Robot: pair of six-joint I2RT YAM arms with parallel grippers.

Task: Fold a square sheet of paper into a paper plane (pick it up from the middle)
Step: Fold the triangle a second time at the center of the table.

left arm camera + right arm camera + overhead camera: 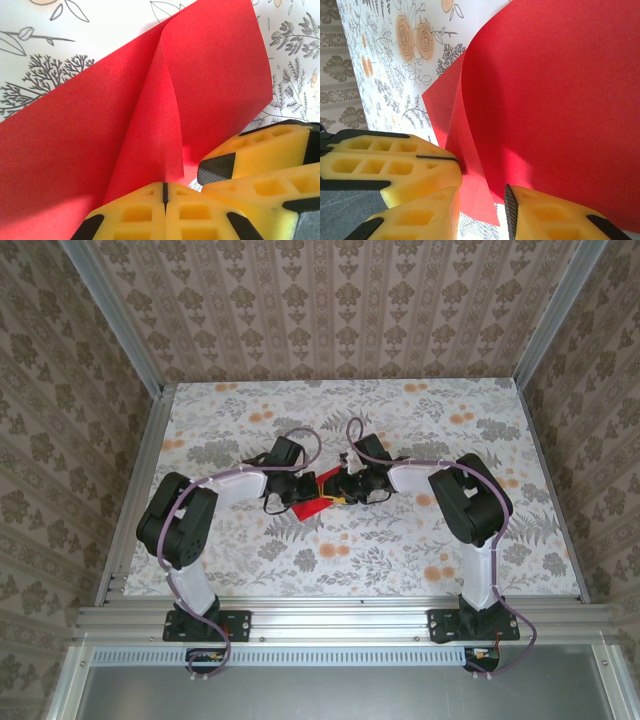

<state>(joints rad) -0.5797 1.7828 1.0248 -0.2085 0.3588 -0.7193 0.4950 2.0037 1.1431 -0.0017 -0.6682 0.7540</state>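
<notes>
The square sheet of paper [312, 505] is bright red and lies mid-table on the floral top, buckled up into a raised ridge [155, 115]. My left gripper [165, 184] is shut, its yellow fingers pinching the foot of that ridge. It reaches in from the left [300, 490]. My right gripper [482, 197] comes from the right [342, 492] and stands open. A loose flap of the sheet [470, 165] hangs in the gap between its fingers. The two grippers' tips nearly touch. No paper plane is in view.
The floral tabletop [400, 540] spreads round the sheet on all sides. Patterned walls and aluminium rails [340, 610] enclose it. Both arms bend inward, their elbows at the left [180, 520] and the right [470, 500].
</notes>
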